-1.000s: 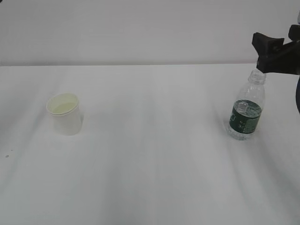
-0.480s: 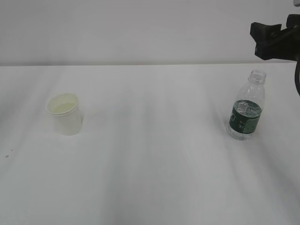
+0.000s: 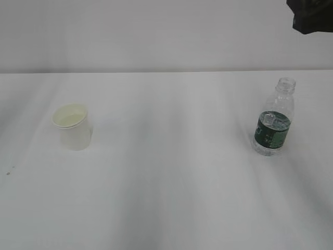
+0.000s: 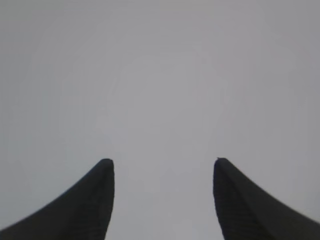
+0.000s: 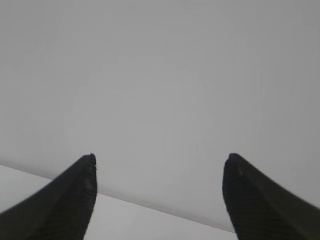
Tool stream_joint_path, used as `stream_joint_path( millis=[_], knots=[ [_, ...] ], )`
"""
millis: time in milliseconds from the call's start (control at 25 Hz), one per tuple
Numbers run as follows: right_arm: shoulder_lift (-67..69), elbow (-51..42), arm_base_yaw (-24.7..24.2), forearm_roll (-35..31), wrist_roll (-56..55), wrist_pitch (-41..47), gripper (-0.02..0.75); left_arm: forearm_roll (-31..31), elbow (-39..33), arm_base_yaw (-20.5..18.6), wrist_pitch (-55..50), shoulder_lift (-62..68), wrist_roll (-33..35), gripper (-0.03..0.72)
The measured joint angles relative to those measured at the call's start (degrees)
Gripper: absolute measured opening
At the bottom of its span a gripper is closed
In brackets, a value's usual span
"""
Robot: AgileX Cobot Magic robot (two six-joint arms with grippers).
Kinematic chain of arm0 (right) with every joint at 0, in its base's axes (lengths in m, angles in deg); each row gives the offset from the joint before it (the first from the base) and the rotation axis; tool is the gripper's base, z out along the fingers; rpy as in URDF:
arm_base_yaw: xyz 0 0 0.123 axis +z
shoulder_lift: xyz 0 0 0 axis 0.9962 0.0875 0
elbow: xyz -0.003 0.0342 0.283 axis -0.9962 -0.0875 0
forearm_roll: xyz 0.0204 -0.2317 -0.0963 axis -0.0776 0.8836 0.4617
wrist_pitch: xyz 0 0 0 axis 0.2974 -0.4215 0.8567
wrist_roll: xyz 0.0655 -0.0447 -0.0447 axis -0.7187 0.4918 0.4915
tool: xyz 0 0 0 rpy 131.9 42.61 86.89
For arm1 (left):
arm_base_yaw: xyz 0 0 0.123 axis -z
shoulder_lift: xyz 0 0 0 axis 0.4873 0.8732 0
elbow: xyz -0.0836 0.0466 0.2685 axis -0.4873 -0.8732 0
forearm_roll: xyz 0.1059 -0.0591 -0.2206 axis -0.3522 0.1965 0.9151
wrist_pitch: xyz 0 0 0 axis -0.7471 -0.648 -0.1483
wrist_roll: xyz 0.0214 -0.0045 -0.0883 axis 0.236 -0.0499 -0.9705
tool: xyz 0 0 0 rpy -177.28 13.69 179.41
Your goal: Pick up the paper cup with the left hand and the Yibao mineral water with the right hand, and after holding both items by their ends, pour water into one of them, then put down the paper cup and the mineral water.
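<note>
The white paper cup [image 3: 73, 126] stands upright on the left of the white table, with liquid in its cream inside. The clear Yibao bottle [image 3: 274, 121] with its dark green label stands upright and uncapped on the right. Only a black part of my right arm [image 3: 311, 14] shows at the top right corner, well above the bottle. In the right wrist view my right gripper [image 5: 159, 159] is open and empty, facing the wall and the table's far edge. My left gripper [image 4: 163, 162] is open and empty in the left wrist view, facing a plain grey surface; it is out of the exterior view.
The white table [image 3: 171, 172] runs back to a plain pale wall [image 3: 156, 31]. Wide bare tabletop lies between the cup and the bottle. A tiny dark speck [image 3: 8, 173] lies near the left edge.
My right gripper has risen from beside the bottle's neck up to the top right corner, nearly out of view. The bottle and the cup have stayed in place.
</note>
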Motion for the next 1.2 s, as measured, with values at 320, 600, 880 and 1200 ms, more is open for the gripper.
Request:
stream_joint_path(
  millis=[320,600,880,1200],
  knots=[
    [-1.68,0.26,0.0,0.0,0.62,2.34,0.592,-0.02,0.75,0.0,-0.56,0.0,-3.57,0.449],
    [-4.35,0.26,0.0,0.0,3.75,5.73,0.592,-7.94,3.77,0.0,-3.55,0.0,-3.68,0.449],
    [-4.98,0.26,0.0,0.0,4.11,6.72,0.592,-10.88,4.66,0.0,-4.73,0.0,-3.68,0.449],
    [-4.98,0.26,0.0,0.0,4.23,6.91,0.592,-12.81,4.75,0.0,-4.73,0.0,-3.68,0.448]
  ],
)
